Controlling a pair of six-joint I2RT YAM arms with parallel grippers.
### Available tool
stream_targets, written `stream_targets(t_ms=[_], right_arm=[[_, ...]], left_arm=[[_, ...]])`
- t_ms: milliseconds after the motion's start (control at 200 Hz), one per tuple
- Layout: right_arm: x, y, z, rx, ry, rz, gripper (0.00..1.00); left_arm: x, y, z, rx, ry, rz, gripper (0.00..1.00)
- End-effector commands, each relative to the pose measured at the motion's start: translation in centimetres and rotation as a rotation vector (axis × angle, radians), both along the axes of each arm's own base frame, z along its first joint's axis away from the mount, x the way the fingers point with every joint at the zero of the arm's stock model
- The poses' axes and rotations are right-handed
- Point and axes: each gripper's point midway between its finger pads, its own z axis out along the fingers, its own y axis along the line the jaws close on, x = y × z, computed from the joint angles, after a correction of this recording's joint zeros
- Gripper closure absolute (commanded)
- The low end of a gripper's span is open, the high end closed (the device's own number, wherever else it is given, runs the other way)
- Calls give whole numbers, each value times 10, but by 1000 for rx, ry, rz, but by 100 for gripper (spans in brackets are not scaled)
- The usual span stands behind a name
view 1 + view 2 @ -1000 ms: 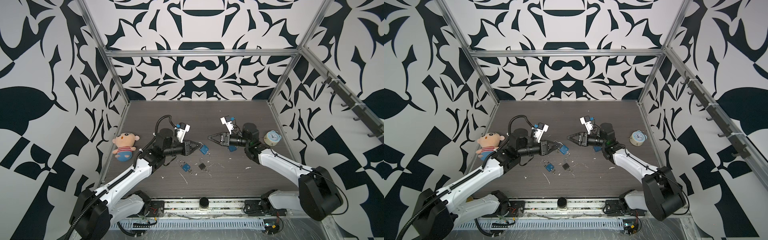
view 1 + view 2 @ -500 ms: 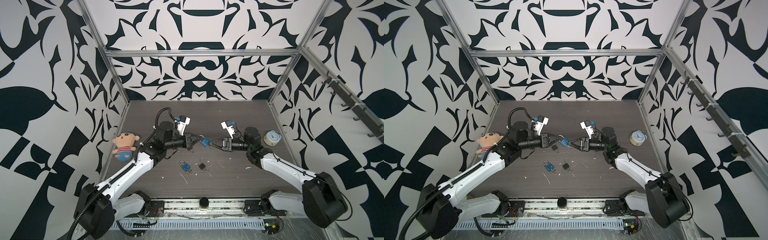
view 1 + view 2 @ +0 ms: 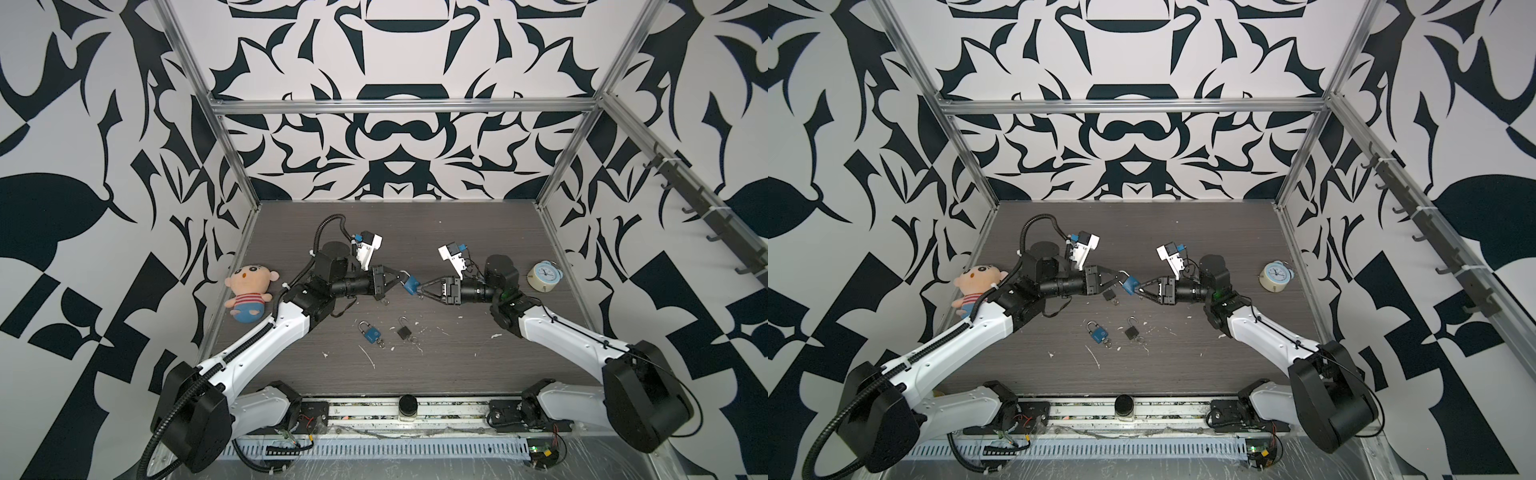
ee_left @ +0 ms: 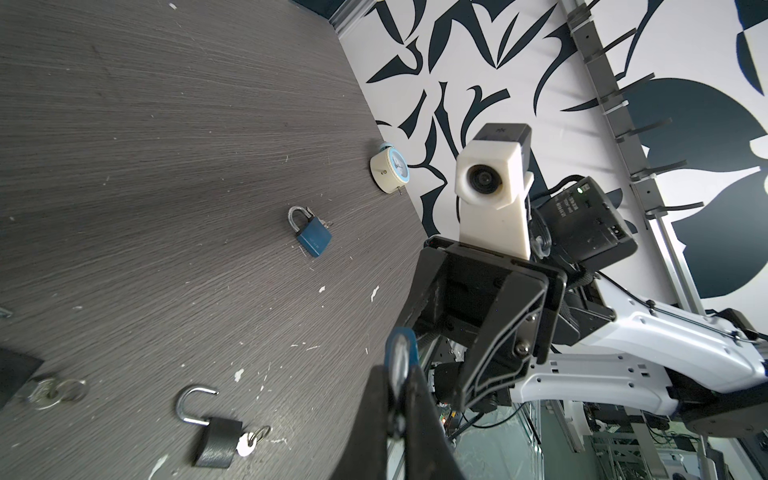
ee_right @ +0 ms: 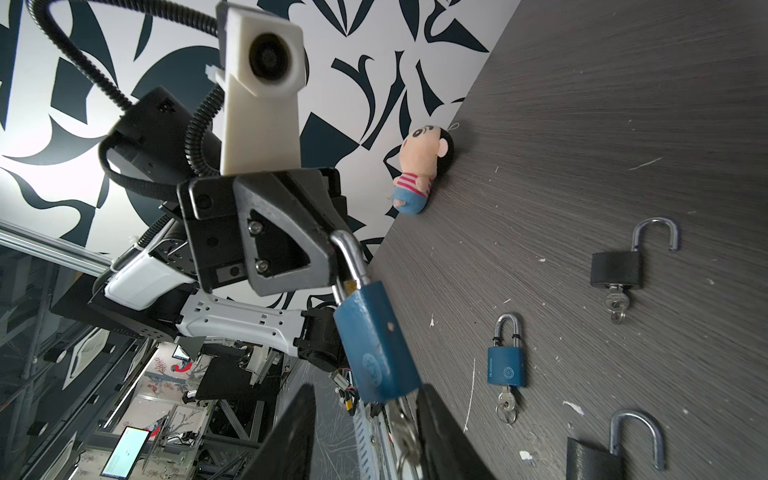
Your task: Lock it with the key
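Padlock of blue metal [image 3: 410, 285], silver shackle: hanging clear of the dark wood-grain table [image 3: 457, 353] at the centre of both top views. Left gripper [image 3: 401, 275] is clamping its fingers on the shackle. Right gripper [image 3: 419, 288] is facing it with its fingers apart, straddling the small silver key [image 5: 405, 432] dangling under the body. Whether either finger is touching it is hard to tell. Second blue padlock [image 3: 371, 333] and open black padlock [image 3: 402, 331] are lying lower centre.

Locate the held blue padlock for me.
In both top views the held blue padlock hangs above mid-table, shackle pinched in the left gripper, right gripper at its key end.
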Motion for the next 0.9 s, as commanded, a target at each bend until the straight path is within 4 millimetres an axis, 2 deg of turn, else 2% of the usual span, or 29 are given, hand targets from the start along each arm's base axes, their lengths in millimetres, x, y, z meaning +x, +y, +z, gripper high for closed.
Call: stream_targets(t_ms=[0, 485, 630, 900], right_arm=[[-4, 3, 12, 30, -65, 32, 60], [-5, 3, 7, 22, -52, 28, 88], [-3, 3, 7, 20, -50, 23, 100], [-2, 3, 1, 12, -35, 16, 100]], left_arm=[[7, -1, 26, -40, -54, 17, 100], [10, 8, 27, -40, -61, 53, 100], [11, 12, 28, -42, -64, 63, 100], [16, 24, 34, -75, -70, 97, 100]])
